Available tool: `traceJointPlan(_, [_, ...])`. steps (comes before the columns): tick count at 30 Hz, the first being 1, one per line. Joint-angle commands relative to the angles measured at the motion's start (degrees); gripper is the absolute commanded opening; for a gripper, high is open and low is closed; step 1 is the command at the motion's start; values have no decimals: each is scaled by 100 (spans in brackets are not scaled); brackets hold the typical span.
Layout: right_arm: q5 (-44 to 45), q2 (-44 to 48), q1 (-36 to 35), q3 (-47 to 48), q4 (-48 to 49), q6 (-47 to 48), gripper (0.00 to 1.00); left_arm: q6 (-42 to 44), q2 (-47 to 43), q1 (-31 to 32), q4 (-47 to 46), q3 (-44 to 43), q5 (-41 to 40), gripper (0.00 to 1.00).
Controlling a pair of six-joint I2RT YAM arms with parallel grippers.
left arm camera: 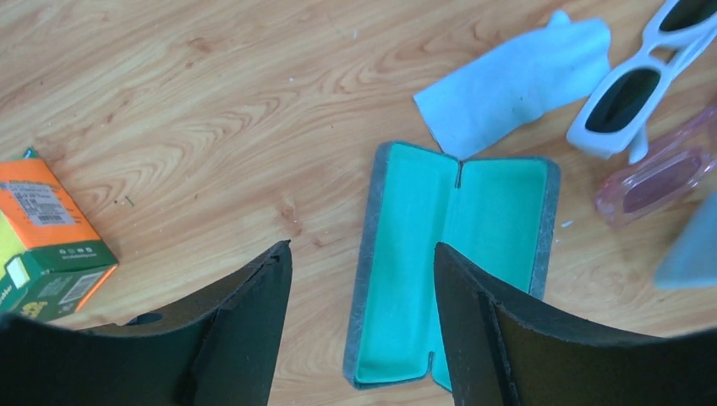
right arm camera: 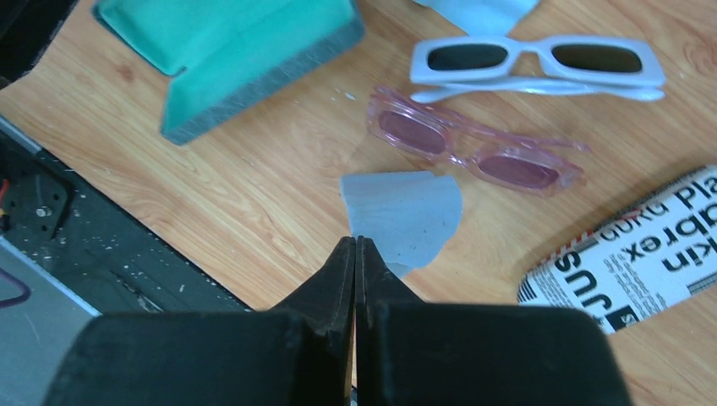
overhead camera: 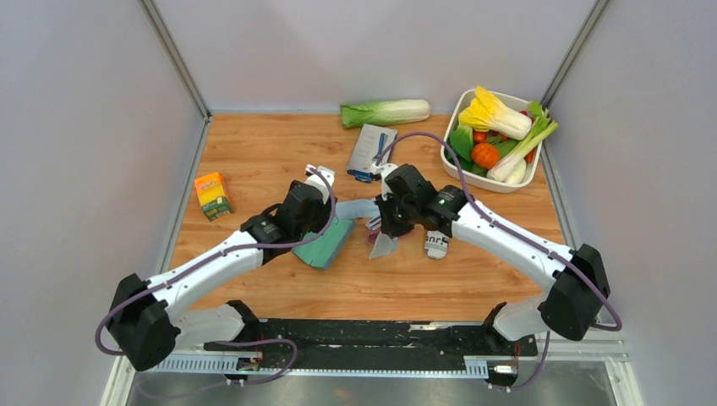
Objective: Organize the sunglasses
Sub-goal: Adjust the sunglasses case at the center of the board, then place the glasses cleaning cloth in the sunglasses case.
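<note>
You have a grey case point(left arm camera: 414, 254) lying open on the wooden table point(overhead camera: 254, 152), teal lining up. A light blue cloth point(left arm camera: 516, 80) lies at its far edge. Just beside the cloth are white-framed glasses point(right arm camera: 534, 55) with dark lenses, arms folded. A grey-blue scrap point(right arm camera: 402, 211) hangs a little off the wood, between the case and a black-and-white printed pouch point(right arm camera: 630, 254). On your left stands an orange-and-green box point(overhead camera: 213, 195). At the back lie a napa cabbage point(overhead camera: 385, 112) and a grey-blue packet point(overhead camera: 370, 150). To the right, a white tub point(overhead camera: 482, 180) holds vegetables.
</note>
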State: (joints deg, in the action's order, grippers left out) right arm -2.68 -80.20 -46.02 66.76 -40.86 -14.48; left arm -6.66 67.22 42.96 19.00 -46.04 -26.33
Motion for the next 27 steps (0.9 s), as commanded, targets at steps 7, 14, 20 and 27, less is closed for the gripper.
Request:
traceJointPlan(7, [-286, -706, -609, 1488, -290, 121, 0, -1382, -1369, -1209, 332, 244, 865, 71])
traceJointPlan(14, [-585, -1251, -1058, 2375, -457, 191, 0, -1497, -1914, -1685, 358, 561, 1138, 72])
traceJointPlan(20, [-813, -1743, -1216, 2982, -519, 209, 0, -1654, -1827, -1984, -63, 973, 1428, 72])
traceJointPlan(27, [-963, -2324, -1313, 3492, -475, 156, 0, -1831, -1914, -2362, -661, 1378, 1806, 71])
